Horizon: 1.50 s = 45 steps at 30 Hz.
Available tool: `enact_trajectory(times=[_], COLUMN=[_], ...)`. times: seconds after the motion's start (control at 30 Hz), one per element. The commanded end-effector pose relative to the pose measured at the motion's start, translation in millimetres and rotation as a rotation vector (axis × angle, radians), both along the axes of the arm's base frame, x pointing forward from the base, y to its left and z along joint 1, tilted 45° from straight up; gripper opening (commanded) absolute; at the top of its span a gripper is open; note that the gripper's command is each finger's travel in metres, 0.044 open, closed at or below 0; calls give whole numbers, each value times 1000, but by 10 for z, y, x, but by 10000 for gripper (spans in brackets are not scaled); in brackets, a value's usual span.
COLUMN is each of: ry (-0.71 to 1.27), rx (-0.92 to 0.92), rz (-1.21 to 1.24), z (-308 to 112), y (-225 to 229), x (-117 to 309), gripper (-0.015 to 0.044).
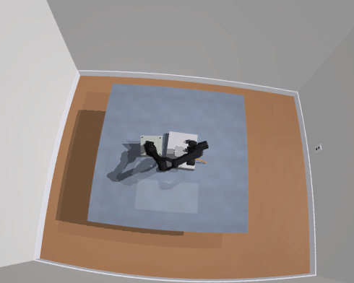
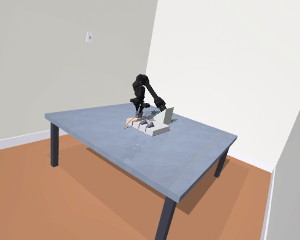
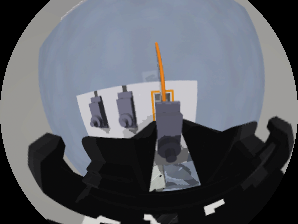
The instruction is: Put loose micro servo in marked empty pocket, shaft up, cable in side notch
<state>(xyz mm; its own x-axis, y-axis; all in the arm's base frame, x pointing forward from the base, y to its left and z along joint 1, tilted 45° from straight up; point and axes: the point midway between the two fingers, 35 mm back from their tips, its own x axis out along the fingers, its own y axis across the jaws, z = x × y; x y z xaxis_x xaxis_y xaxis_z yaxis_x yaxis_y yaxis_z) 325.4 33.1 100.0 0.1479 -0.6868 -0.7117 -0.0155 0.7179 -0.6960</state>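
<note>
My gripper point(image 3: 168, 123) point(image 2: 139, 111) is shut on the loose micro servo point(image 3: 169, 119) point(image 2: 139, 114), a dark grey-violet block. Its round output shaft faces the wrist camera, and its orange cable point(image 3: 160, 67) point(image 2: 130, 122) point(image 1: 201, 161) runs out past the deck's edge. The servo is over the white deck point(image 3: 188, 97) point(image 2: 160, 131) point(image 1: 179, 138), at the end away from the fitted servos. The orange outline of the marked pocket point(image 3: 152, 104) shows behind and beside the servo in the wrist view; the servo and finger hide the rest. The height gap under the servo cannot be told.
Two fitted servos point(image 3: 97, 112) point(image 3: 126, 106) point(image 2: 143, 122) point(image 2: 150, 125) stand in a row on the deck beside the marked pocket. A pale green panel point(image 2: 169, 116) point(image 1: 144, 139) is beside the deck on the arm base's side. The blue-grey table point(image 1: 212, 202) point(image 2: 186, 159) carries everything.
</note>
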Motion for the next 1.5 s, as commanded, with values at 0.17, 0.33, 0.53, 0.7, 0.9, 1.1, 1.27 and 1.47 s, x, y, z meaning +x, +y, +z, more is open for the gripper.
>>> enact_trajectory(times=[0.17,0.33,0.53,0.7,0.9,1.1,1.27,1.47], ry=[1,1,0,0,0,0,0,0], rx=[-5,-5,-6,-6,-6,-6,-6,-6], rz=[7,7,7,7,7,7,7,7], z=[3,-47,-110,-117,-117,-140,-173,-208], y=[0,-52,-119,-127,-127,-149,-182,-217], x=[121,131,141,142,142,147,155,162], gripper=[0,0,0,0,0,0,0,0])
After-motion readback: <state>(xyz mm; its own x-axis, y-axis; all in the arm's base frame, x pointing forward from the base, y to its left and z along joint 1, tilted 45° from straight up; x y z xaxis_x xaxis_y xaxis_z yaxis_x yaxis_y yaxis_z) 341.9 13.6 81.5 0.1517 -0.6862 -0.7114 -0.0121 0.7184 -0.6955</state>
